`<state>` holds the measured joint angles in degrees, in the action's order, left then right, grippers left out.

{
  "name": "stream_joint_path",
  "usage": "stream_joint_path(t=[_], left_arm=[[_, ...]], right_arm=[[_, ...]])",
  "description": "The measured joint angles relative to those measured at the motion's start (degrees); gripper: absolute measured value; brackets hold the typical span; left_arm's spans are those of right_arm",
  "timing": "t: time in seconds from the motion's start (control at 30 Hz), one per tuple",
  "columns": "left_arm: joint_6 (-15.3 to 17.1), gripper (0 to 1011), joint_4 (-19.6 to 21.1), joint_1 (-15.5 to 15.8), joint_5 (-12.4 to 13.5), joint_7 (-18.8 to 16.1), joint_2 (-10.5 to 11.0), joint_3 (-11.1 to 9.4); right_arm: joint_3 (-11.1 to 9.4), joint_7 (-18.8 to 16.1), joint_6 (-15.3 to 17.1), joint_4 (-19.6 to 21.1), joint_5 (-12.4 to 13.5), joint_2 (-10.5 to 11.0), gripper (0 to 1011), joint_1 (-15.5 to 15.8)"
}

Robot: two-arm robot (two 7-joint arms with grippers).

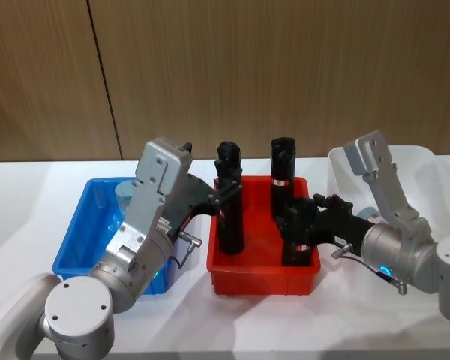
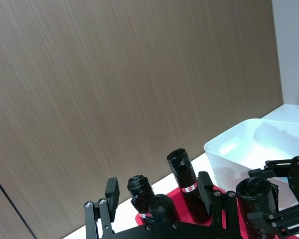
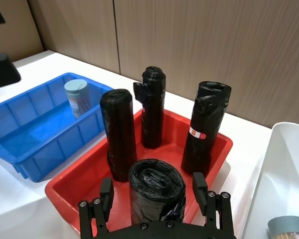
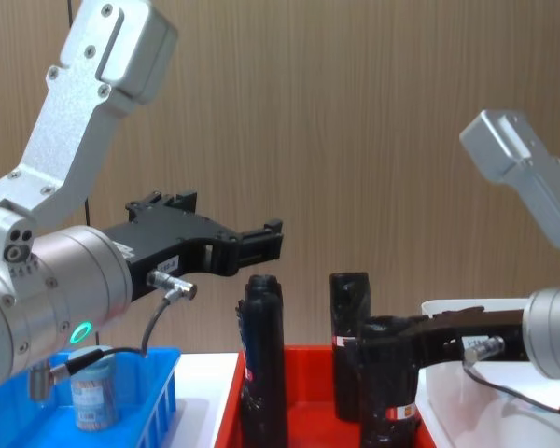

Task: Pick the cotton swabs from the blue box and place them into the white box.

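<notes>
One cotton swabs jar [image 3: 77,97] with a light-blue lid stands at the back of the blue box [image 3: 20,134], also seen as the jar [image 4: 95,397] low in the chest view. A second jar's lid [image 3: 289,226] shows inside the white box [image 3: 289,164]. My left gripper [image 2: 158,189] is open, held high over the red tray [image 1: 262,270] beside a black roll [image 1: 229,210]. My right gripper [image 3: 153,189] is open, its fingers straddling the near black roll [image 3: 157,191] in the tray with small gaps on both sides.
Several tall black wrapped rolls stand upright in the red tray, between the blue box [image 1: 82,225] on the left and the white box [image 1: 427,172] on the right. A wood-panelled wall rises behind the white table.
</notes>
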<state>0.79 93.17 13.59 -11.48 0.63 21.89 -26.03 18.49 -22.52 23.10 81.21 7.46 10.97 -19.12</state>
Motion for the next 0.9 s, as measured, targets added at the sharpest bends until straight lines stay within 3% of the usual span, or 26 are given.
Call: stream_joint_path(t=[0.13,0.3,0.67,0.9], left_arm=[[0.00,1004,0.00,0.00,0.00,0.00,0.00,0.00],[0.00,1004,0.00,0.00,0.00,0.00,0.00,0.00],[0.00,1004,0.00,0.00,0.00,0.00,0.00,0.00],[0.00,1004,0.00,0.00,0.00,0.00,0.00,0.00]], right_arm=[[0.15,0.22,-0.22,-0.99,-0.49,-0.31,994,-0.54],[0.27,0.45,-0.45,-2.05,-0.93,-0.59,907,-1.07],[0.38,0.56,-0.74,-2.73,-0.97,-0.76,566,-1.42],[0.38,0.72,-0.88,-2.09,-0.61,-0.62,505,-1.28]])
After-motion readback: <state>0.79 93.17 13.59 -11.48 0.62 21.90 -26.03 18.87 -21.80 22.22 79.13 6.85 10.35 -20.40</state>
